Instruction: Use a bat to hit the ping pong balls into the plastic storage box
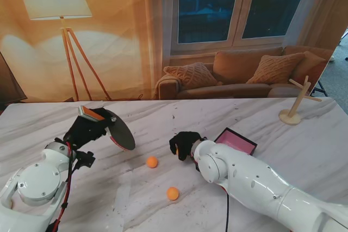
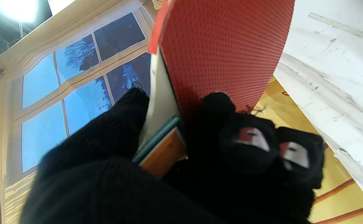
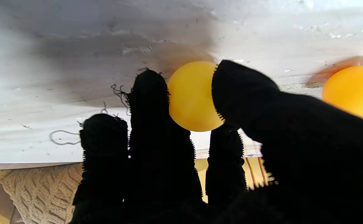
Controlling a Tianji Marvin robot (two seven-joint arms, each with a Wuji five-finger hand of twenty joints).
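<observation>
Stand view: our left hand (image 1: 86, 129) is clamped on the bat (image 1: 117, 130), blade raised; two balls (image 1: 152, 162) lie to its right, with the box (image 1: 236, 140) farther right. Right-wrist view: our right hand (image 3: 200, 161) pinches a ball (image 3: 192, 95).

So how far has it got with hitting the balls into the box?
Early. The left hand grips the bat, raised off the table. The right hand pinches one ball. Two balls lie on the table; the box shows none inside.
</observation>
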